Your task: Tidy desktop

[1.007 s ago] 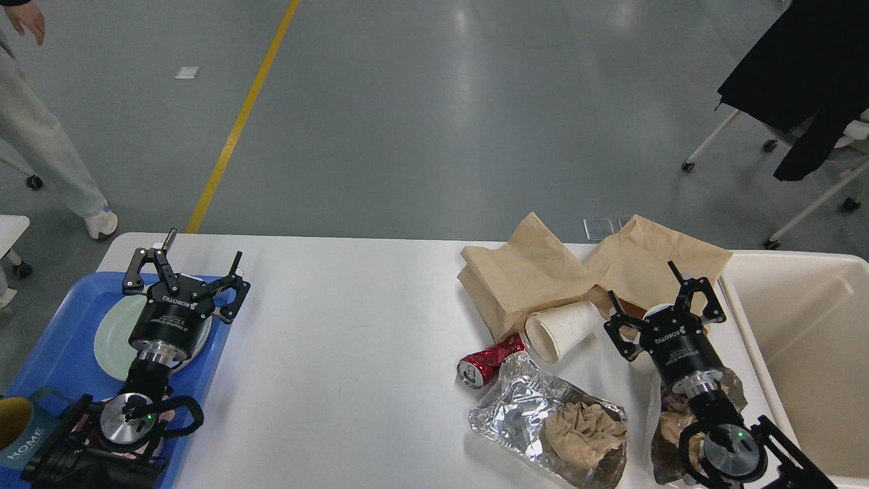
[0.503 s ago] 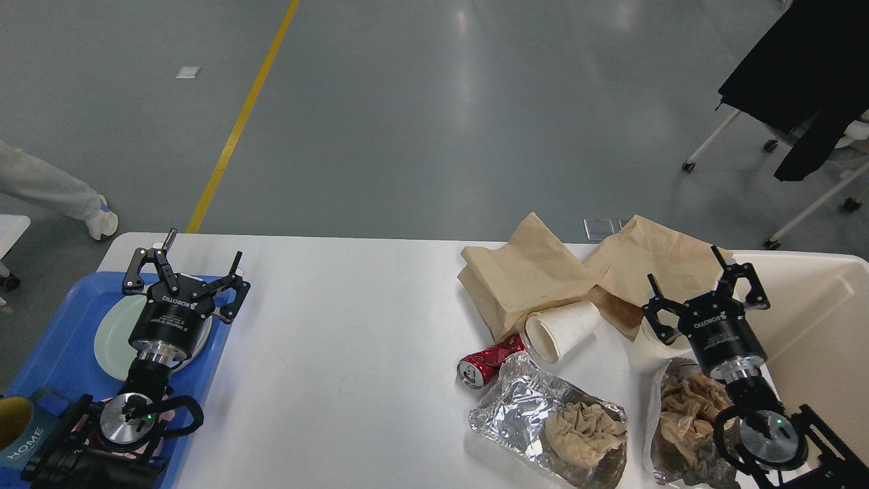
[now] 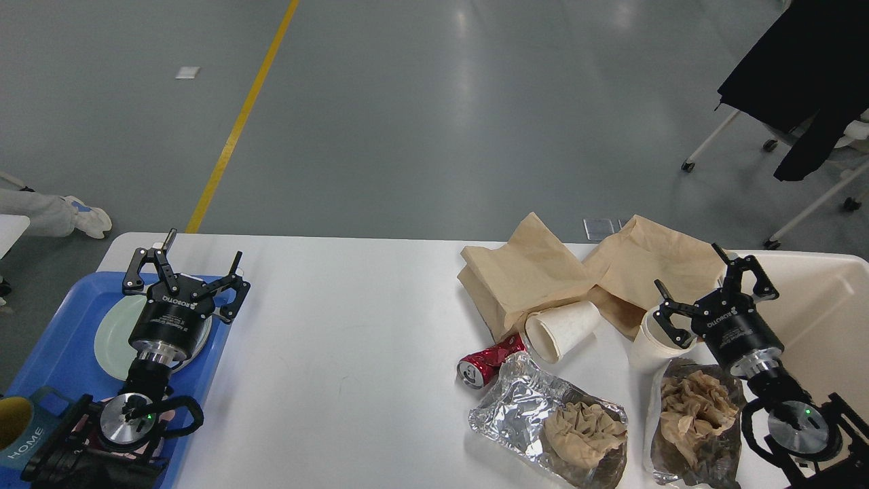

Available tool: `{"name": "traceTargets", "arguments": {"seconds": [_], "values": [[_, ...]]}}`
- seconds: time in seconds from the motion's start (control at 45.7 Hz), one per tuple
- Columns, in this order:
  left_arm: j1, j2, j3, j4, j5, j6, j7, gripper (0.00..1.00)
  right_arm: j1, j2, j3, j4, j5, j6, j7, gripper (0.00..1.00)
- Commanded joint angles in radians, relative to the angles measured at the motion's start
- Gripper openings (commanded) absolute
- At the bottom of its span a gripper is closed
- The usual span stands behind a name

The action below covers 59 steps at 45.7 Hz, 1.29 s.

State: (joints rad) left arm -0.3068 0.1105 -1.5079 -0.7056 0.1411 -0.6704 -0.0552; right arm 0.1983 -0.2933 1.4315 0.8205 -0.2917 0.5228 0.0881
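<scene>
White desktop (image 3: 339, 326): left gripper (image 3: 185, 272) spread wide, empty, over the tray (image 3: 61, 333) at the left edge; right gripper (image 3: 709, 285) wide, empty, by the right edge.

Cream bin (image 3: 808, 319) cut off at the right edge; a mug (image 3: 20, 431) reading "HOME", cropped at left; pale plate (image 3: 115, 333) partly hidden behind the left arm.

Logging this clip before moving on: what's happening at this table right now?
A two-armed robot is tidying a white desktop. Its right gripper, open and empty, hovers by an upright paper cup beside the cream bin. Its left gripper, also open, hangs over the blue tray. Paper bags, foil wrappers and a crushed can lie on the desktop.
</scene>
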Motion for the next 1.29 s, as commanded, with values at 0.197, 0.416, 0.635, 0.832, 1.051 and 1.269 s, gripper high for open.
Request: {"name": "traceTargets", "arguments": {"seconds": [0.197,0.416,0.635,0.832,1.051,1.269], "values": [[0.000,0.000,0.000,0.000,0.000,0.000,0.000,0.97,-0.003,-0.001,-0.048,0.002,0.000,0.003,0.001,1.00],[0.000,0.000,0.000,0.000,0.000,0.000,0.000,0.97,-0.003,-0.003,-0.048,0.003,-0.001,0.005,-0.001,1.00],[0.000,0.000,0.000,0.000,0.000,0.000,0.000,0.97,0.009,-0.001,-0.049,0.008,-0.001,0.003,0.001,1.00],[0.000,0.000,0.000,0.000,0.000,0.000,0.000,0.97,0.021,-0.003,-0.048,0.011,-0.004,-0.043,0.001,1.00],[0.000,0.000,0.000,0.000,0.000,0.000,0.000,0.97,0.047,-0.036,-0.051,0.014,-0.004,-0.084,0.001,1.00],[0.000,0.000,0.000,0.000,0.000,0.000,0.000,0.97,0.059,-0.044,-0.045,0.006,-0.004,-0.118,0.013,1.00]]}}
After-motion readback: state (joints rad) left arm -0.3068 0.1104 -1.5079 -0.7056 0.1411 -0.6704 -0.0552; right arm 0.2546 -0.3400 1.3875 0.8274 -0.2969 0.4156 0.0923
